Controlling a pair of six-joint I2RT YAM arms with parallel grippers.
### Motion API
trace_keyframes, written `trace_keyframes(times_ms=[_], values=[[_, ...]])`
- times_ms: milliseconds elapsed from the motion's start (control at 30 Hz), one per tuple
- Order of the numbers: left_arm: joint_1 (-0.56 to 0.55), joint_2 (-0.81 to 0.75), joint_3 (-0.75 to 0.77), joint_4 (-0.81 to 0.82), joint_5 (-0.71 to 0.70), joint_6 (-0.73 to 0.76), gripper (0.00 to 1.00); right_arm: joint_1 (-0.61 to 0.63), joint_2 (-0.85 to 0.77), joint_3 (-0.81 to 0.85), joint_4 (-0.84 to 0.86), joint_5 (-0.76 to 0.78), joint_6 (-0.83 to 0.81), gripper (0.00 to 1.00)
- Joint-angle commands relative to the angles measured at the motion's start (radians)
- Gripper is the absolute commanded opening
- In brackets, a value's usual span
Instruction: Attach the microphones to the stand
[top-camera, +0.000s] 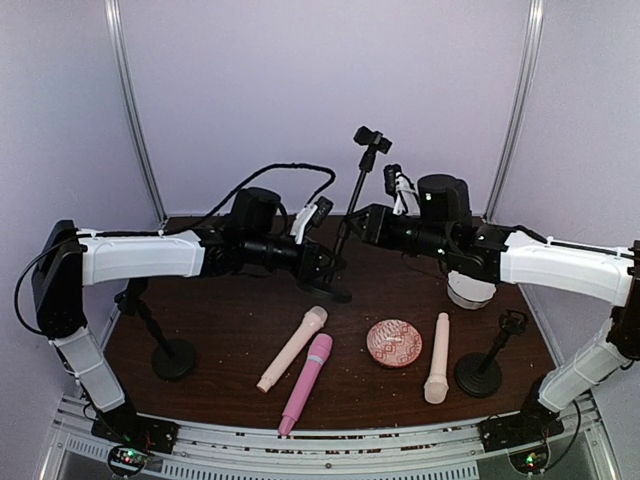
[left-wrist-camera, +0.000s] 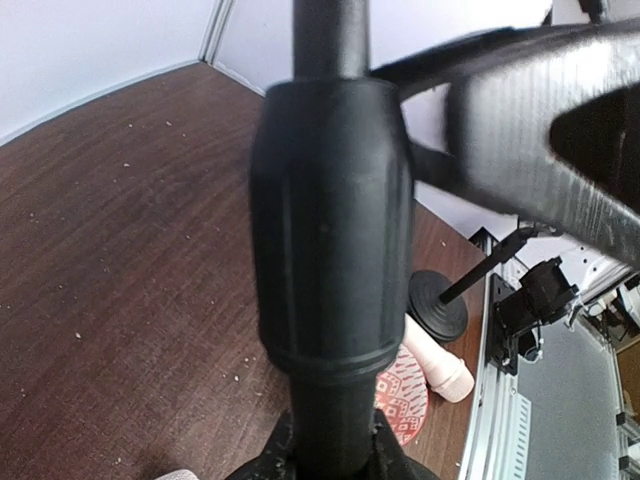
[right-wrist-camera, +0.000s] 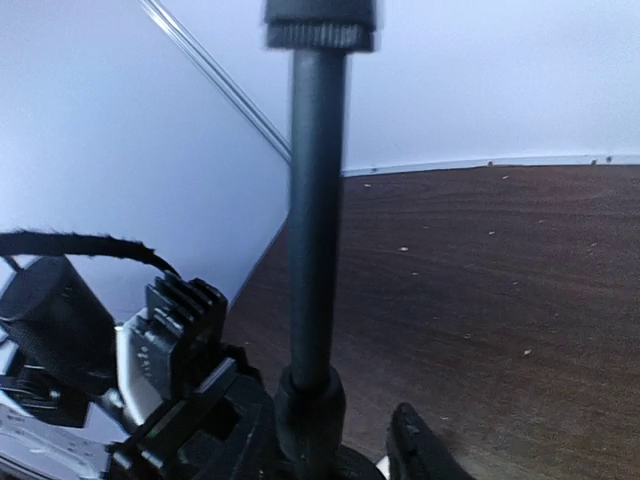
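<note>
Step in hand: bracing centre stand (top-camera: 350, 208); no microphone lifted yet.
Left end effector (top-camera: 322, 266) clamped on stand's lower collar, near base.
Right end effector (top-camera: 362, 224) parted slightly, straddling pole higher up, gap on one side (not gripping, by my read).
Microphones all on bench (top-camera: 220, 320): peach microphone (top-camera: 292, 348) beside pink microphone (top-camera: 305, 383); second peach microphone (top-camera: 437, 357) just right of dish (top-camera: 394, 343).
Next, I judge: right stays up at pole and closes on it.
</note>
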Motion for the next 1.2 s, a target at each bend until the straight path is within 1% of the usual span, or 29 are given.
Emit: trace_keyframes(times_ms=[0, 33, 67, 100, 133, 233, 333, 467, 500, 600, 633, 733, 867, 900, 1000, 1033, 1133, 1167], values=[[0.026, -0.036, 0.059, 0.159, 0.144, 0.002, 0.0, -0.138, -0.068, -0.073, 0.181, -0.403, -0.032, 0.48], [0.026, -0.034, 0.061, 0.174, 0.186, -0.002, 0.0, -0.159, -0.068, -0.095, 0.247, -0.519, -0.037, 0.51], [0.026, -0.034, 0.062, 0.194, 0.223, -0.005, 0.0, -0.169, -0.069, -0.132, 0.399, -0.616, -0.021, 0.56], [0.026, -0.034, 0.06, 0.21, 0.257, -0.008, 0.0, -0.173, -0.069, -0.161, 0.481, -0.678, 0.004, 0.6], [0.027, -0.033, 0.059, 0.227, 0.287, -0.013, 0.0, -0.176, -0.069, -0.178, 0.502, -0.698, 0.009, 0.61], [0.026, -0.027, 0.063, 0.257, 0.347, -0.032, 0.0, -0.174, -0.046, -0.158, 0.436, -0.682, -0.03, 0.6], [0.026, -0.021, 0.063, 0.263, 0.361, -0.039, 0.0, -0.17, -0.01, -0.157, 0.495, -0.692, 0.004, 0.59], [0.023, -0.008, 0.065, 0.278, 0.374, -0.06, 0.0, -0.155, 0.048, -0.133, 0.583, -0.721, 0.063, 0.52], [0.023, -0.007, 0.065, 0.278, 0.375, -0.059, 0.0, -0.152, 0.054, -0.129, 0.591, -0.721, 0.066, 0.48], [0.022, -0.006, 0.065, 0.276, 0.373, -0.058, 0.0, -0.148, 0.065, -0.123, 0.599, -0.72, 0.062, 0.32], [0.022, -0.006, 0.065, 0.275, 0.37, -0.058, 0.0, -0.146, 0.068, -0.123, 0.6, -0.72, 0.06, 0.28], [0.02, -0.003, 0.069, 0.263, 0.368, -0.056, 0.0, -0.144, 0.063, -0.128, 0.595, -0.71, 0.047, 0.24], [0.018, 0.003, 0.071, 0.257, 0.365, -0.056, 0.0, -0.141, 0.04, -0.128, 0.553, -0.691, 0.008, 0.27], [0.018, 0.004, 0.073, 0.253, 0.363, -0.055, 0.0, -0.14, 0.034, -0.126, 0.546, -0.69, 0.001, 0.29], [0.018, 0.006, 0.075, 0.248, 0.363, -0.052, 0.0, -0.141, 0.028, -0.11, 0.511, -0.685, -0.018, 0.43], [0.018, 0.006, 0.075, 0.247, 0.363, -0.052, 0.0, -0.141, 0.027, -0.105, 0.498, -0.682, -0.025, 0.44], [0.019, 0.005, 0.077, 0.242, 0.362, -0.049, 0.0, -0.142, 0.035, -0.098, 0.497, -0.687, -0.019, 0.41], [0.019, 0.006, 0.077, 0.24, 0.362, -0.047, 0.0, -0.143, 0.039, -0.101, 0.51, -0.693, -0.005, 0.39]])
